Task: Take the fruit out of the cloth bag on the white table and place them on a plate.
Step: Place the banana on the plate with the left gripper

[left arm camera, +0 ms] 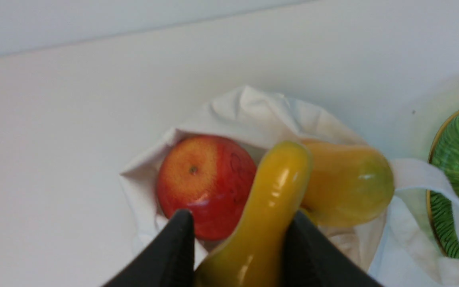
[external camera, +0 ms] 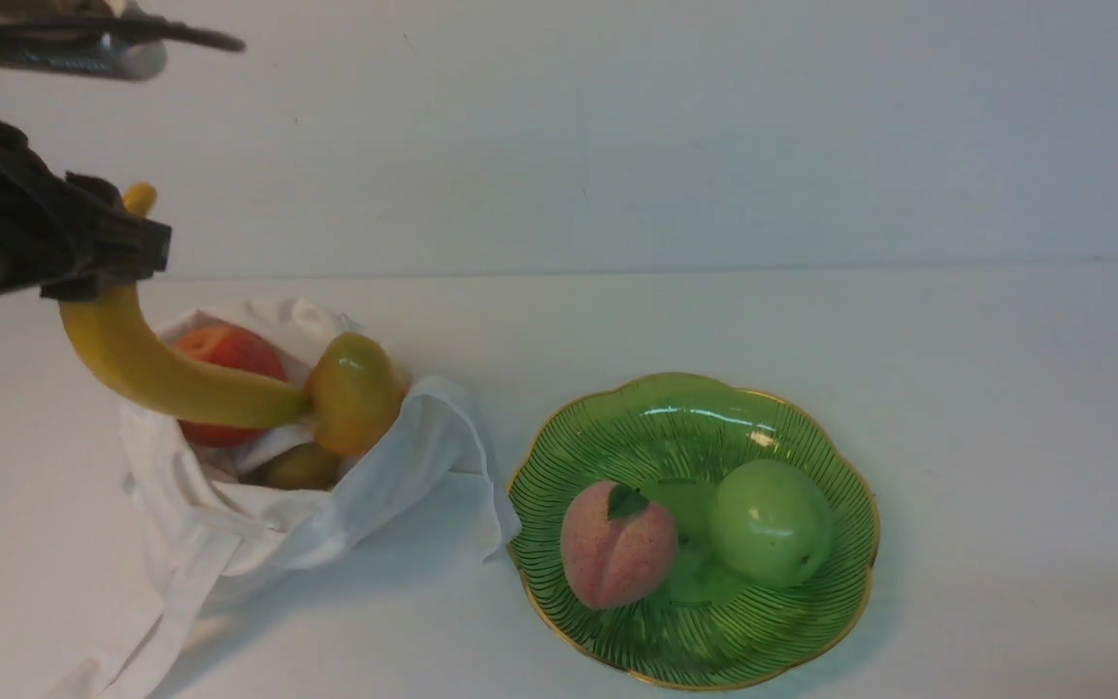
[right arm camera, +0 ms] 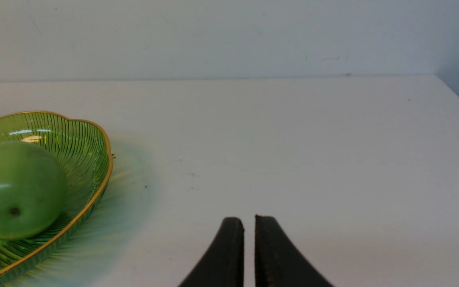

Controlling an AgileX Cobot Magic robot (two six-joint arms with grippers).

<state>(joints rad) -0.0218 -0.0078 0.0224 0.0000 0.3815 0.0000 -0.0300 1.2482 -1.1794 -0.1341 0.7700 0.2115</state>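
My left gripper (external camera: 117, 248) is shut on the yellow banana (external camera: 166, 374) near its stem end and holds it above the white cloth bag (external camera: 258, 524). In the left wrist view the banana (left arm camera: 269, 207) sits between the black fingers (left arm camera: 173, 247). The red apple (external camera: 229, 354) and the orange-yellow mango (external camera: 355, 388) lie in the open bag, also shown in the left wrist view as the apple (left arm camera: 205, 183) and the mango (left arm camera: 345, 183). The green plate (external camera: 811, 621) lies to the right on the white table (external camera: 811, 330). My right gripper (right arm camera: 249, 223) is shut and empty over bare table beside the plate (right arm camera: 90, 159).
A pink peach (external camera: 617, 544) and a green round fruit (external camera: 772, 519) lie on the plate. A dull green fruit (external camera: 302, 468) sits low in the bag. The bag's strap (external camera: 171, 621) trails toward the front left. A white wall (external camera: 617, 126) backs the table.
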